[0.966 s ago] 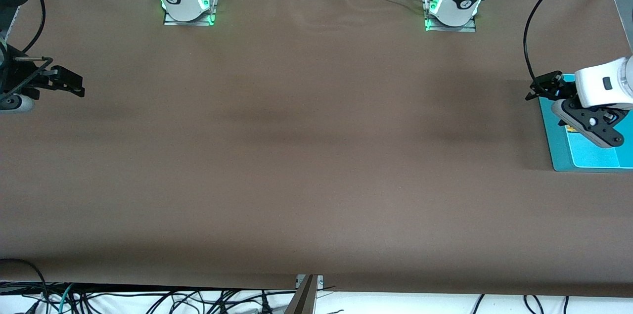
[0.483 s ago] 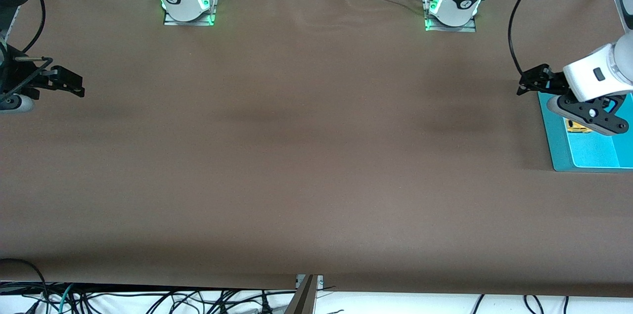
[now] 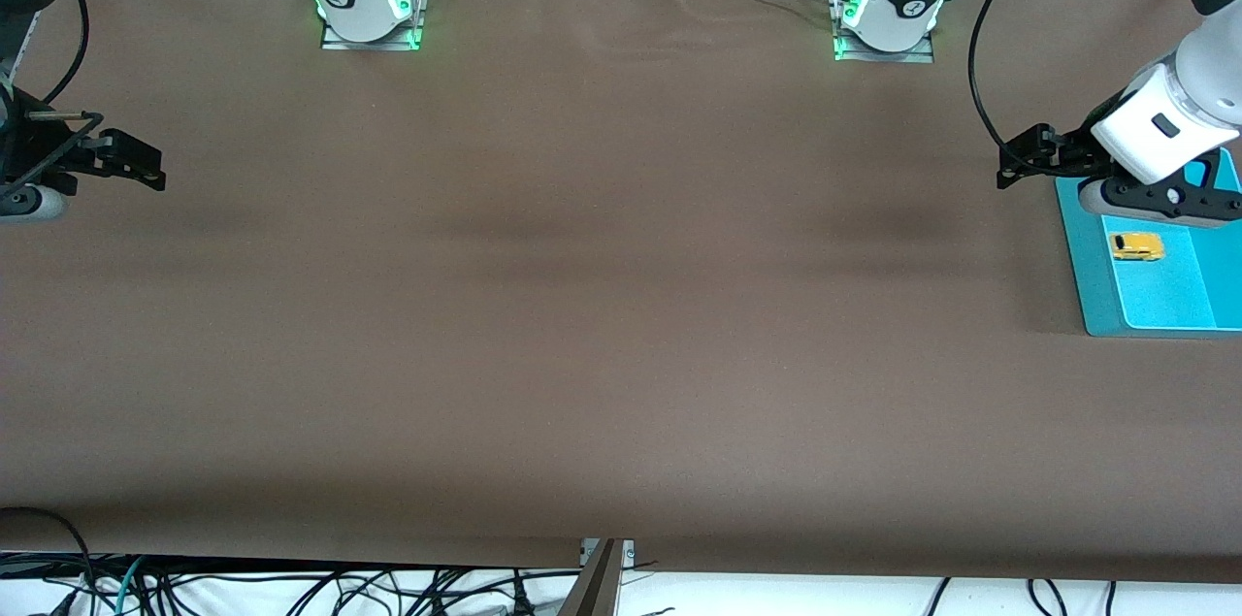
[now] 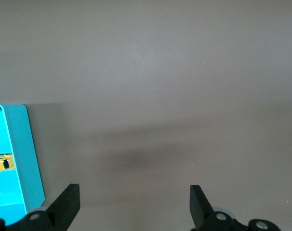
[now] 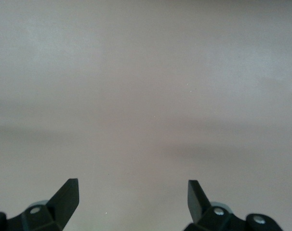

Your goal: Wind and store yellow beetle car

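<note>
The yellow beetle car (image 3: 1136,246), rounded and glossy, sits in a smooth teal tray (image 3: 1082,257); both hands spread, empty.

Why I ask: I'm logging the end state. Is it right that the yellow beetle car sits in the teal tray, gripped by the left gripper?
Not quite. The yellow beetle car does sit in the teal tray, but the left gripper is open and empty, over the table beside the tray; the front view shows this.

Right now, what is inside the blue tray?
The yellow beetle car lies alone in the blue tray, near its wall. The left arm covers the tray's upper end, and the picture's edge cuts off part of it.
</note>
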Action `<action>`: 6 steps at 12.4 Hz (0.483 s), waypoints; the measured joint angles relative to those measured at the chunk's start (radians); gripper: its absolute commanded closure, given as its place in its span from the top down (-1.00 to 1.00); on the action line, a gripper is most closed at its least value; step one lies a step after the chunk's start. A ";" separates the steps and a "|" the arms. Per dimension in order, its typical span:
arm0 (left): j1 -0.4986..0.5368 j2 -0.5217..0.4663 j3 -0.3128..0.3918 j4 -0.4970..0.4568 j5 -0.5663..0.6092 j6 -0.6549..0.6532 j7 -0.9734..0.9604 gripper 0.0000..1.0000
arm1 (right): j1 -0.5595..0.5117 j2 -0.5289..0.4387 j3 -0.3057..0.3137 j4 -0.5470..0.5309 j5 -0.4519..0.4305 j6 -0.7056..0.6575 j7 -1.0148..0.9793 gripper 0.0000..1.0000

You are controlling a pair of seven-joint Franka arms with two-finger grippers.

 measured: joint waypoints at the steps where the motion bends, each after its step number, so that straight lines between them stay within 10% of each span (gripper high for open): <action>1: 0.000 -0.016 0.001 -0.018 0.000 0.009 -0.016 1.00 | 0.000 0.000 0.000 0.000 0.000 0.000 0.000 1.00; 6: -0.020 -0.042 0.003 -0.035 -0.001 0.012 -0.101 1.00 | -0.001 0.000 -0.001 0.000 0.000 0.000 0.000 1.00</action>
